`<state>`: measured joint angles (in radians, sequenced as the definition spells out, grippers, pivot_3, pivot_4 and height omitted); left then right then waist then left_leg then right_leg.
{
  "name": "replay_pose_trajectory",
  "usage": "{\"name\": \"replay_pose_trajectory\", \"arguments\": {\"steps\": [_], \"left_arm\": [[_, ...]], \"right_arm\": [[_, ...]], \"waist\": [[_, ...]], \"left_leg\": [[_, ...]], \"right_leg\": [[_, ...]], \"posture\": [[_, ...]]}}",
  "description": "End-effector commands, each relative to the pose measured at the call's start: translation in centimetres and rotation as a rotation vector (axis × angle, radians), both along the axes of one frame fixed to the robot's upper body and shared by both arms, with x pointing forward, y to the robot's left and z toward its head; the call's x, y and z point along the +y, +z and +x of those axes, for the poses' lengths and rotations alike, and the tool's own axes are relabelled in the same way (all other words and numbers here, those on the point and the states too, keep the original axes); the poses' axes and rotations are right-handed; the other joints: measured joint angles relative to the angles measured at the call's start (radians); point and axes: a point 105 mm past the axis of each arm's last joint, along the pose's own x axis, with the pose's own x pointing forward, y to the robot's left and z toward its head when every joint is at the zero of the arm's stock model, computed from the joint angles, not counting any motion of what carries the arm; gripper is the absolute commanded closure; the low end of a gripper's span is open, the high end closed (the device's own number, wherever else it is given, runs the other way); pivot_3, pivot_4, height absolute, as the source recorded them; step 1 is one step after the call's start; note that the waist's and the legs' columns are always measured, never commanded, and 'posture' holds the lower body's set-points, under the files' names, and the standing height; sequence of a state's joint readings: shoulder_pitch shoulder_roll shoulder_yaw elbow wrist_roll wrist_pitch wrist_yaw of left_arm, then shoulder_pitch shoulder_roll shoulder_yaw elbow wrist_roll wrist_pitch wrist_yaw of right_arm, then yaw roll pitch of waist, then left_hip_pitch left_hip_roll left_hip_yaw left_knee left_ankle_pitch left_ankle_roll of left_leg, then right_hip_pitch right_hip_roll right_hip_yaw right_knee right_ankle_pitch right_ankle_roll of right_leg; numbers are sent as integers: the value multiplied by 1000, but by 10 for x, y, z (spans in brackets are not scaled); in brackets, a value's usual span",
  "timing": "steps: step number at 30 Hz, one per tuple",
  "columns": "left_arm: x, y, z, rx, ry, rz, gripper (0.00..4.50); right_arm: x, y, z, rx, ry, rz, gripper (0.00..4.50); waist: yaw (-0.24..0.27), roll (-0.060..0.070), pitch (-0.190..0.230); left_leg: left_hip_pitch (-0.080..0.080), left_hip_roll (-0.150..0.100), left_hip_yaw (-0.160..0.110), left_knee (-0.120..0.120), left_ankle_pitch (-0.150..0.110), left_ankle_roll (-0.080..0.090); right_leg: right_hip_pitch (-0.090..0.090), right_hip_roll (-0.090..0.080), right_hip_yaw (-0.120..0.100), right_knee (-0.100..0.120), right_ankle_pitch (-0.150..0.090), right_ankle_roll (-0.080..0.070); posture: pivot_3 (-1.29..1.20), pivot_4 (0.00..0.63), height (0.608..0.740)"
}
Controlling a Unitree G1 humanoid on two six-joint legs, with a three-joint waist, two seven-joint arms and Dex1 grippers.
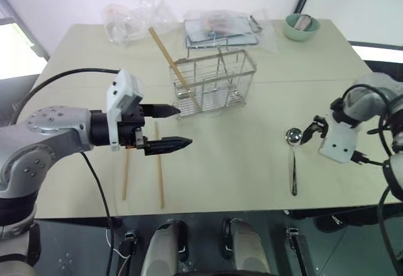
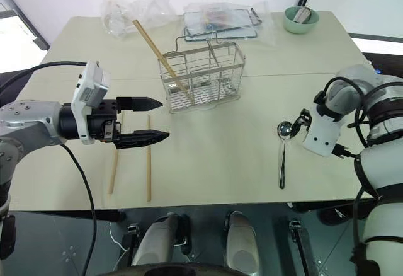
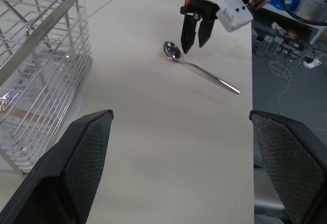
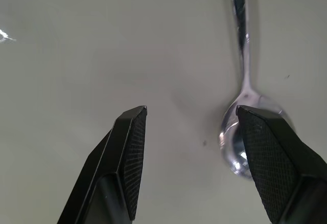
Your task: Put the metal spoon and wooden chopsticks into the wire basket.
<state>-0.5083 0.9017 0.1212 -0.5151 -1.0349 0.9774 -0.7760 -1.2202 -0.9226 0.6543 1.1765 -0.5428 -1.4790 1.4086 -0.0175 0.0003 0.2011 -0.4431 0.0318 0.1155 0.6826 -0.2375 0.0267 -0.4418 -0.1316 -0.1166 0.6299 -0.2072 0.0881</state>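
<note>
**Right gripper poised over the spoon's bowl, left gripper wide and empty by the basket**

While the metal spoon (image 1: pixel 293 159) lies flat on the bench (image 1: pixel 239 162), bowl away from the robot and handle toward the near edge, the head views show the right gripper (image 1: pixel 310 132) pointing down just beside that bowl, on its right. Its two fingers stand apart with nothing between them. The left gripper (image 1: pixel 175 126) hangs above the bench, pointing toward the right, its fingers spread wide and holding nothing. Beneath it and on its near side two wooden chopsticks (image 1: pixel 158 174) lie side by side on the bench, running toward the near edge. The wire basket (image 1: pixel 213 82) stands upright just beyond the left gripper, and one chopstick leans in its left compartment, its upper end sticking out toward the far left. A plastic-wrapped dark tray (image 1: pixel 220 31) lies behind the basket and a green bowl (image 1: pixel 301 26) at the far right.

From the left wrist, the basket's wire side fills one edge, close to the near finger; the spoon lies well beyond, with the right gripper's tips just above its bowl.

From the right wrist, the spoon's bowl sits partly under one finger (image 4: pixel 271 162), the handle running away; the other finger stands over bare bench.
</note>
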Motion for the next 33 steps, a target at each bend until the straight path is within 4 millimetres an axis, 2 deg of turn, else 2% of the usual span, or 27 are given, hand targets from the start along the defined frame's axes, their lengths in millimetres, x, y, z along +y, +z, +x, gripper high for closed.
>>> {"name": "replay_pose_trajectory", "arguments": {"steps": [1,13,14,15,19,20,23,26,30,33], "left_arm": [[-2,9,-5,-39,-9,-6,16],[2,15,-1,-63,28,-15,16],[1,16,-1,-64,28,-17,0],[2,18,0,-66,29,-20,0],[2,20,3,-72,36,-23,0],[3,20,4,-73,38,-22,0],[3,20,4,-74,39,-23,0],[3,20,4,-76,38,-24,0],[6,23,6,-81,49,-33,0],[10,27,9,-97,69,-36,0]], "right_arm": [[8,2,3,-8,56,1,1636],[36,-29,-1,57,158,87,1636],[37,-29,-2,58,162,94,2172],[38,-29,-2,58,165,101,2394],[40,-28,-3,56,180,120,4295],[40,-28,-3,57,180,124,4411],[40,-26,-3,44,175,144,4411],[48,-20,4,-10,146,239,4411],[61,3,22,-120,20,443,4411],[66,32,38,-127,-220,682,4411]], "waist": [[2,0,0],[-2,-5,-3],[-3,-6,-3],[-3,-7,-4],[-13,-8,-4],[-16,-8,-4],[-24,-8,-4],[-27,-8,-4],[-27,-7,-4],[-22,-6,-3]], "left_leg": [[0,0,0,0,0,0],[2,0,-4,1,0,0],[2,1,-4,0,0,0],[3,1,-5,0,0,-1],[5,1,-5,0,1,-1],[5,2,-6,0,1,-2],[6,2,-6,0,1,-2],[6,2,-6,0,1,-2],[6,2,-6,0,2,-3],[6,2,-6,0,2,-3]], "right_leg": [[0,0,0,0,0,0],[4,2,-1,0,-1,-2],[5,2,-1,0,-1,-2],[5,2,-2,0,-1,-2],[7,3,-2,0,-2,-3],[7,3,-2,0,-2,-3],[8,4,-3,1,-2,-3],[8,4,-3,1,-2,-3],[8,4,-2,1,-2,-3],[8,4,-2,2,-2,-3]], "posture": [[0,150,707],[0,150,707],[0,150,707],[0,150,707],[0,150,707],[0,150,707],[0,150,707],[0,150,707],[0,150,707],[0,150,707]]}}
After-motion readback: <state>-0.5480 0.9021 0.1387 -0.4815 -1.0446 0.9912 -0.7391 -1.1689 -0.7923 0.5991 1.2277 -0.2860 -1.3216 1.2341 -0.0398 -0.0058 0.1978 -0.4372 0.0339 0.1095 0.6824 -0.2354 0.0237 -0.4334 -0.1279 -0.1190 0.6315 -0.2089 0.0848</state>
